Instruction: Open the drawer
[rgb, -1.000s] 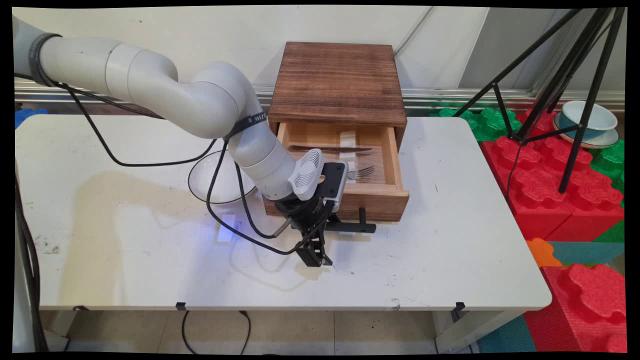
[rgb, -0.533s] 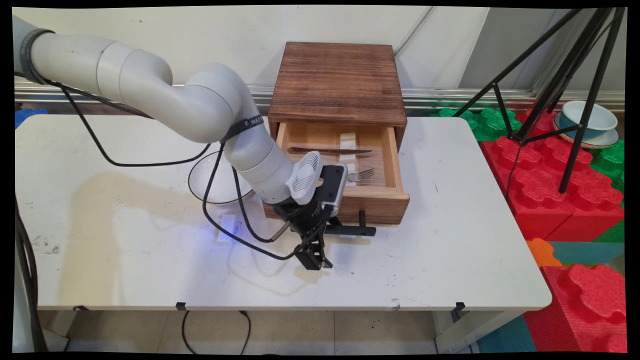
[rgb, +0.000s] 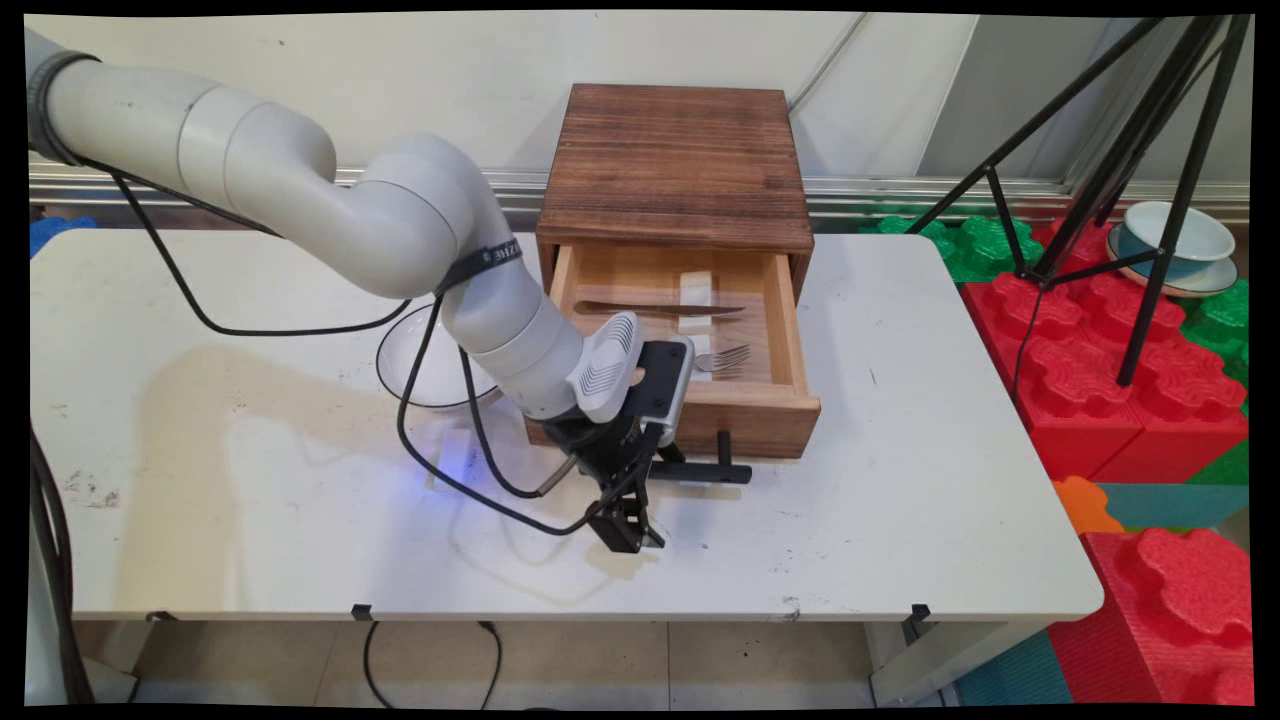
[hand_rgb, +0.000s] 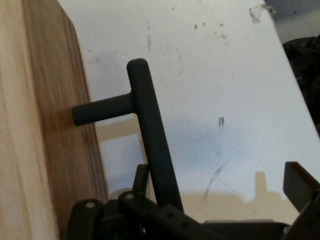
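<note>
My gripper (rgb: 625, 525) spread wide, low by black handle (hand_rgb: 150, 135) of open drawer (rgb: 760, 405). I keep bar between fingers, go slow, stay straight.

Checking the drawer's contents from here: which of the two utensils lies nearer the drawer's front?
The fork. It lies just behind the drawer's front board, tines pointing right; the knife lies farther back, toward the cabinet.

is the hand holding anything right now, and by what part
Nothing is held. The hand is open, just in front of the drawer, with the black handle bar beside one finger, not clamped.
</note>
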